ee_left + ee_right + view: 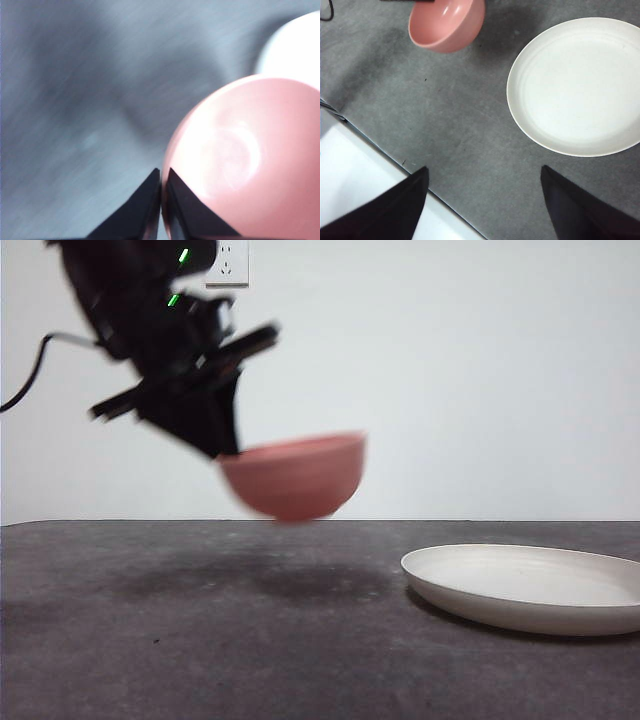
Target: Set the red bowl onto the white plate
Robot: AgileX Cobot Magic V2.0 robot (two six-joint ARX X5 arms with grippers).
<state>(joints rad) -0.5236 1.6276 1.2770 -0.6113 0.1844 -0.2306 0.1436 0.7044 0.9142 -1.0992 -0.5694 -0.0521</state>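
Observation:
The red bowl hangs in the air above the dark table, left of the white plate. My left gripper is shut on the bowl's left rim and carries it; the left wrist view shows its two jaws pinched on the rim of the bowl, with a piece of the plate beyond. My right gripper is open and empty, high above the table; its view shows the bowl and most of the plate lying empty.
The table is a dark grey mat. A white wall with a socket stands behind. The table's edge and a white floor area show in the right wrist view.

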